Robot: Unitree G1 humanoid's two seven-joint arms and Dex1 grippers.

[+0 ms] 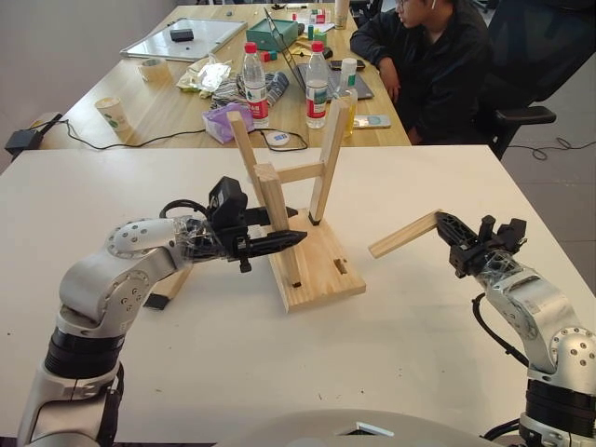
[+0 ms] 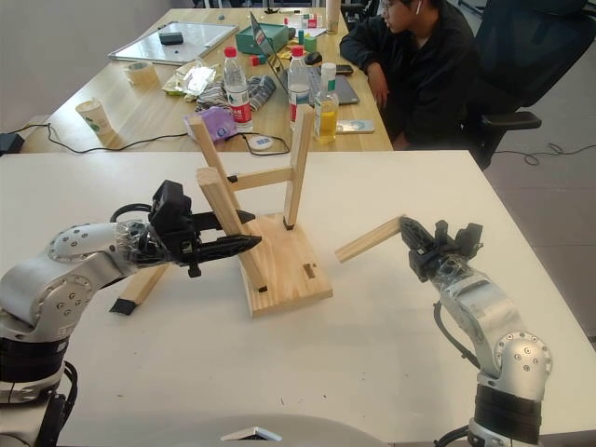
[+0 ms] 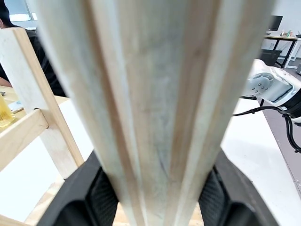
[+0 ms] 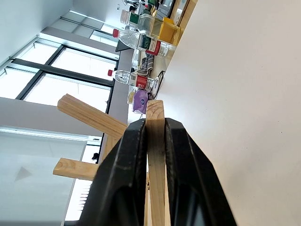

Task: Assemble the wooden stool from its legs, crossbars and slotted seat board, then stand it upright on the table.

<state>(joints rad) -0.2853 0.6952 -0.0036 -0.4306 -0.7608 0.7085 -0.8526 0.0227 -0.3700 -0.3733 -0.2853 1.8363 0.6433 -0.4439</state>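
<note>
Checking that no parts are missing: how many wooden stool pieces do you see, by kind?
Seat board: 1
Standing legs: 3
Crossbar: 1
Loose sticks: 2
Total: 7

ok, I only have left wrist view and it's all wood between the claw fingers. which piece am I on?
Observer: The left claw is shut on the near leg, which leans over the seat board lying flat on the white table.
Operator: is it seated?
Observer: Its lower end meets the board's near edge. I can't tell if it sits in a slot.
Operator: other legs?
Observer: A far-left leg and a far-right leg stand up from the board, joined by a crossbar.
Operator: right arm?
Observer: The right claw is shut on one end of a loose wooden piece, to the right of the board and apart from it.
</note>
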